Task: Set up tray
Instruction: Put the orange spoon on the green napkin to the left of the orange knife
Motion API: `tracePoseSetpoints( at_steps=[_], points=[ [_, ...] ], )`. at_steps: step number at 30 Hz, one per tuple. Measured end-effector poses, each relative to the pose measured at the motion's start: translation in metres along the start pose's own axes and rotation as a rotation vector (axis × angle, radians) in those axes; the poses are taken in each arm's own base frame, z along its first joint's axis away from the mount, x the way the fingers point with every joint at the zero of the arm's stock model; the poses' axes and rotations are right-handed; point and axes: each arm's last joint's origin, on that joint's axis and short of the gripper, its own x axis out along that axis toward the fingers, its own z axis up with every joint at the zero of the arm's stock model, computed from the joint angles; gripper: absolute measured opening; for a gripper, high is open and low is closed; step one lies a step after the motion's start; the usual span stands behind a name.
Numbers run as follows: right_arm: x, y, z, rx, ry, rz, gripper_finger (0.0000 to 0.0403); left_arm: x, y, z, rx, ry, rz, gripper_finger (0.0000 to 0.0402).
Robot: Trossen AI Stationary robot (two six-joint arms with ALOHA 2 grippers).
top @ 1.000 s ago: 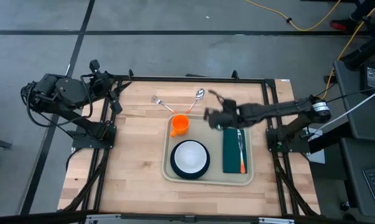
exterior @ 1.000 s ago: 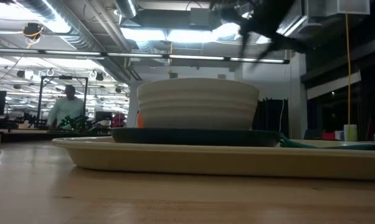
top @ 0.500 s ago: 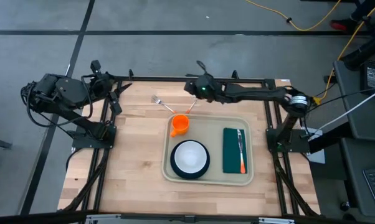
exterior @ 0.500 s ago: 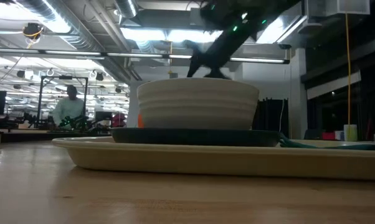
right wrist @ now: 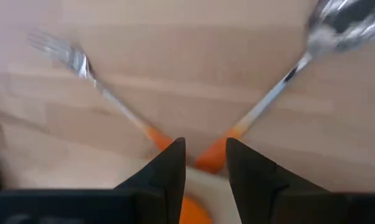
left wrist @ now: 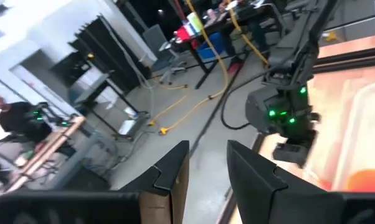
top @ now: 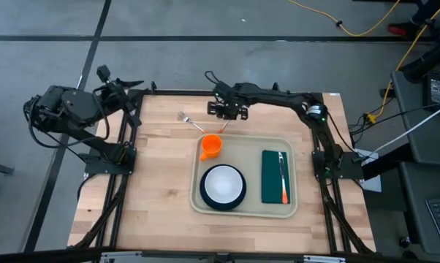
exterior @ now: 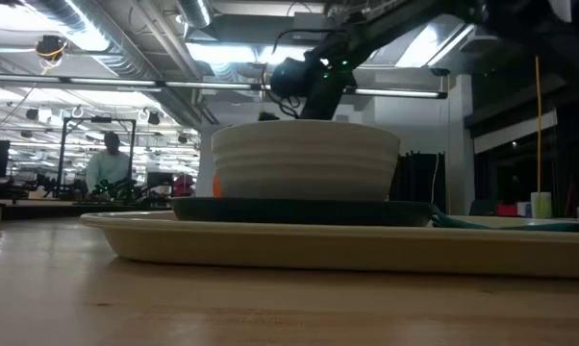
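Workshop behind the bench: we see ceiling lights, pipes and a person [exterior: 105, 165] at a far desk in the low view. Light butcher-block wooden table [top: 161, 183] in a black frame fills the high view.

On it, the large cream-beige rectangular plastic tray [top: 243, 212] sits right of centre, flat, touched by neither arm. In the tray: a round dark teal plate [top: 222, 199] with a white ribbed bowl [top: 222, 183] on it, at the near-left. A dark green rectangular napkin [top: 274, 176] lies along the tray's right side, with an orange-handled utensil [top: 282, 177] on top; we can't tell which kind. A small orange cup [top: 211, 145] stands in the tray's far-left corner.

Beyond the tray's far edge, on bare wood, a metal fork with an orange handle [top: 191, 123] and a metal spoon with an orange handle [right wrist: 306, 61] lie in a V, handles meeting near the cup.

Right gripper [top: 225, 111] hangs over that V; its wrist view looks straight down, fingers [right wrist: 167, 169] a narrow gap apart, nothing between them. Left gripper [top: 126, 84] is parked off the table's far-left corner, fingers [left wrist: 169, 169] likewise slightly parted and empty, pointing across at the right arm.
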Motion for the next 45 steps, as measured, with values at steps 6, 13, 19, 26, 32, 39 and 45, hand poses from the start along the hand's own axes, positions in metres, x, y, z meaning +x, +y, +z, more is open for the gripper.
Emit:
tracePoseSetpoints(
  at_steps=[6, 13, 19, 26, 32, 39, 45],
  points=[
    [0.005, -0.001, 0.014, 0.054, 0.031, 0.009, 0.0118, -0.005, 0.009, -0.004, -0.011, -0.007, 0.037, 0.0102],
    [0.004, -0.005, 0.013, 0.018, 0.012, -0.044, 0.0119, -0.013, 0.023, -0.012, -0.066, -0.028, 0.041, 0.0102],
    [0.003, -0.005, 0.015, -0.002, 0.080, -0.001, 0.0181, -0.019, 0.033, -0.017, -0.105, -0.043, 0.043, 0.0102],
    [0.003, -0.008, 0.021, 0.188, -0.036, -0.054, 0.0286, -0.020, 0.036, -0.019, -0.118, -0.049, 0.037, 0.0102],
    [0.011, -0.009, 0.018, 0.291, -0.093, -0.098, 0.0292, -0.020, 0.036, -0.019, -0.111, -0.049, 0.036, 0.0102],
    [0.021, -0.015, 0.014, 0.316, -0.092, -0.166, 0.0260, -0.021, 0.037, -0.020, -0.105, -0.050, 0.036, 0.0102],
    [0.026, -0.016, 0.014, 0.351, -0.086, -0.179, 0.0244, -0.023, 0.039, -0.022, -0.108, -0.053, 0.036, 0.0102]
  ],
)
